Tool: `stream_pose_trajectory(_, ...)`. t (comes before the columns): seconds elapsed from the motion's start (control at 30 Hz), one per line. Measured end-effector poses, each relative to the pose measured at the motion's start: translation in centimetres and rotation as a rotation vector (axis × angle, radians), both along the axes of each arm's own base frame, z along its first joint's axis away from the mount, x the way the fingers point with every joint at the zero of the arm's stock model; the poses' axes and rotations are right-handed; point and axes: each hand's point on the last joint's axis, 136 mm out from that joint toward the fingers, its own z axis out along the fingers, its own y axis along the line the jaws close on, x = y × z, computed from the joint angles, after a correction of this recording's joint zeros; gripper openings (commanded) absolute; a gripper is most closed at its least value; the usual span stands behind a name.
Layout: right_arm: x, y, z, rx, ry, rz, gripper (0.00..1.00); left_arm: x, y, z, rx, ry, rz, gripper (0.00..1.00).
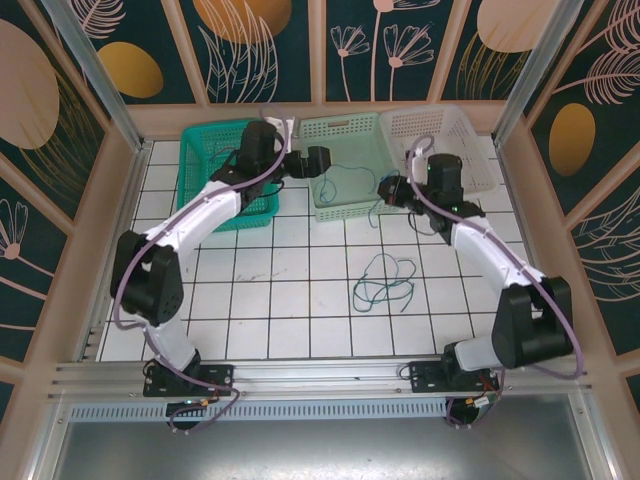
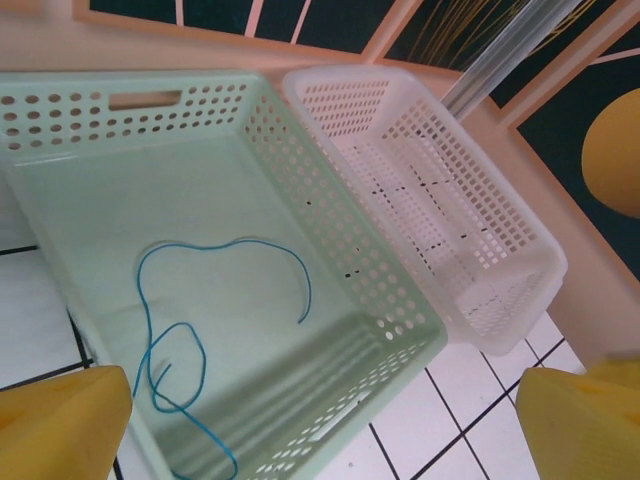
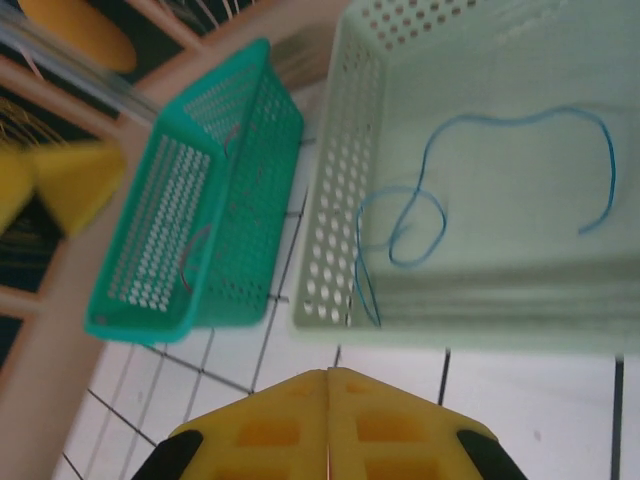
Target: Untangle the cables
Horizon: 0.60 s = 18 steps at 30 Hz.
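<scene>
From above: a pale green basket (image 1: pixel 345 205) at the far side of the tiled table (image 1: pixel 280 300), with a teal basket (image 1: pixel 205 160) just beside its left wall and a white basket (image 1: pixel 400 125) just beside its right. Inside the pale green basket, a blue cable (image 1: pixel 335 180) in loose curls. Well in front of that basket, out on open tiles, a dark green cable (image 1: pixel 385 280) looped over itself. Over the basket's left rim, the left gripper (image 1: pixel 325 160); just off its near right corner, the right gripper (image 1: pixel 383 189). Too small from up there to tell either claw's state. Answered from the wrists instead: on the left, yellow fingers (image 2: pixel 60 425) spread wide apart above the basket's floor, gripping nothing; on the right, pads (image 3: pixel 400 430) pressed flat together near the basket's front wall, with another blue cable held between them. Also from the right wrist, inside the teal basket left of the pale green one, a faint reddish-pink cable (image 3: pixel 188 262), too fine to pick out from above.
</scene>
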Motion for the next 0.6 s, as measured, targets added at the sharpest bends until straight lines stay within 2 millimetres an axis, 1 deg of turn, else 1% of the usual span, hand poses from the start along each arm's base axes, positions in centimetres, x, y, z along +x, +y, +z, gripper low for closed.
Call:
stream_pose_trajectory(0.07, 1.8, 0.5, 0.6, 0.029, 0.005, 0.003, 0.00, -0.9, 0.7, 0.2, 0.006, -0.017, 0.011, 0.98)
stream_pose_trajectory(0.17, 4.2, 1.3, 0.6, 0.061, 0.030, 0.005, 0.00, -2.1, 1.4, 0.0, 0.015, -0.030, 0.010, 0.98)
stream_pose_trajectory(0.23, 6.0, 1.8, 0.3, 0.077, 0.057, -0.003, 0.00, -3.1, 1.9, -0.8, 0.022, -0.027, 0.007, 0.99)
stream_pose_trajectory(0.33, 9.1, 2.3, -0.5, 0.098, 0.105, -0.035, 0.00, -4.9, 2.3, -2.8, 0.046, 0.002, -0.008, 0.98)
stream_pose_trajectory(0.37, 10.3, 2.4, -0.9, 0.109, 0.122, -0.049, 0.00, -5.6, 2.3, -3.6, 0.057, 0.014, -0.016, 0.98)
stream_pose_trajectory(0.47, 12.7, 2.8, -2.1, 0.130, 0.178, -0.083, 0.00, -7.6, 1.9, -5.4, 0.084, 0.039, -0.046, 0.98)
stream_pose_trajectory(0.6, 15.4, 3.1, -4.1, 0.134, 0.252, -0.123, 0.00, -9.9, 0.6, -6.5, 0.112, 0.050, -0.090, 0.98)
